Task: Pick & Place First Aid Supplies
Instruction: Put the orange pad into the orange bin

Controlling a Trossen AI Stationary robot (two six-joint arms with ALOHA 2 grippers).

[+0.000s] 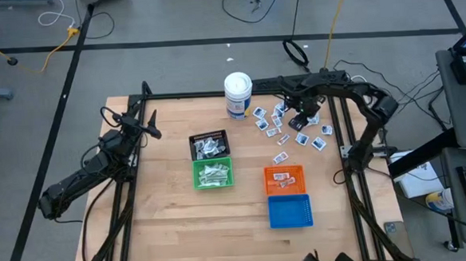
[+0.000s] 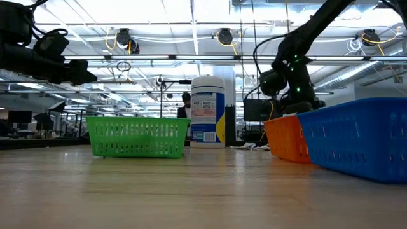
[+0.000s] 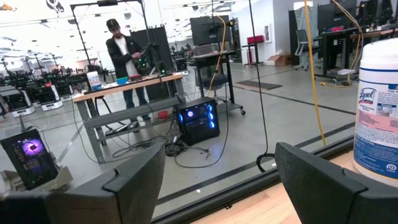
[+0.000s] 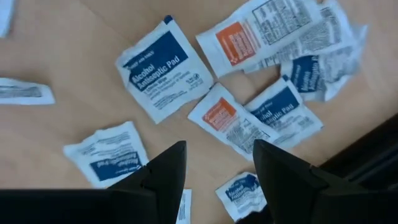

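Observation:
The first aid supplies [image 1: 285, 128] lie scattered flat on the wooden table at the far right: small white packets with blue or orange print [image 4: 163, 67]. More packets fill the black basket [image 1: 209, 144] and the green basket [image 1: 213, 173]. My right gripper [image 4: 214, 168] hovers open above the scattered packets, pointing down, with nothing between its fingers; a white packet with orange print [image 4: 227, 121] lies just beyond its tips. In the high view the right gripper [image 1: 300, 115] stands over the middle of the pile. My left gripper [image 1: 151, 123] waits open at the far left, held level above the table.
A white canister [image 1: 238, 94] stands at the far edge, left of the packets. An orange basket [image 1: 284, 178] and a blue basket [image 1: 290, 211] sit nearer the front, right of centre. Bare wood lies at the table's front and left. A person stands in the room beyond [image 3: 127, 68].

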